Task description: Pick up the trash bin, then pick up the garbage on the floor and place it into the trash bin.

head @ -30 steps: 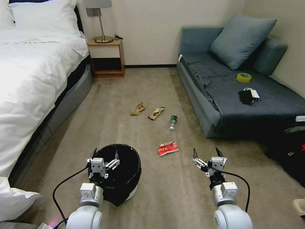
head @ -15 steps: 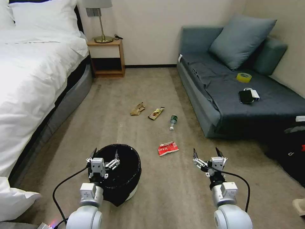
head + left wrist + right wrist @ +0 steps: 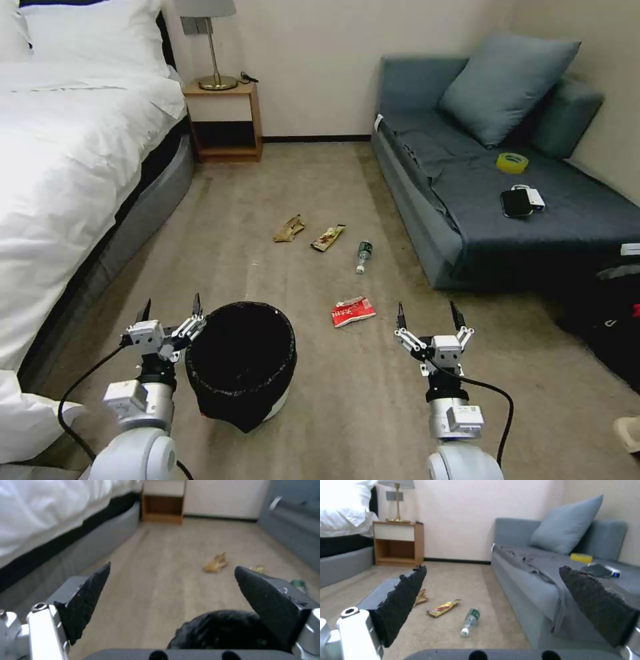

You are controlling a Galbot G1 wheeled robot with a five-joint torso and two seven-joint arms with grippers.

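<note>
Fingers spread wide on both my grippers. Nearest, my left gripper [image 3: 169,312] hovers just left of the trash bin [image 3: 241,360] rim; the bin stands on the carpet. My right gripper [image 3: 427,315] hangs empty, with the red-and-white wrapper [image 3: 353,311] ahead, other litter farther off.

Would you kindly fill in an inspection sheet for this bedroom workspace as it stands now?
Surface: beige carpet floor.
Job's things: round white bin with black bag liner upright on the floor; crumpled red-and-white wrapper, clear bottle with green label, brown-gold snack wrapper, tan scrap all lying on the carpet.
Clutter: yellow tape roll and black phone on the sofa.
Grippers: left gripper beside the bin's rim, jaws open; right gripper over the carpet, jaws open.
Cables: black cable looping at the right wrist.
Surroundings: white bed, wooden nightstand, grey-blue sofa.
</note>
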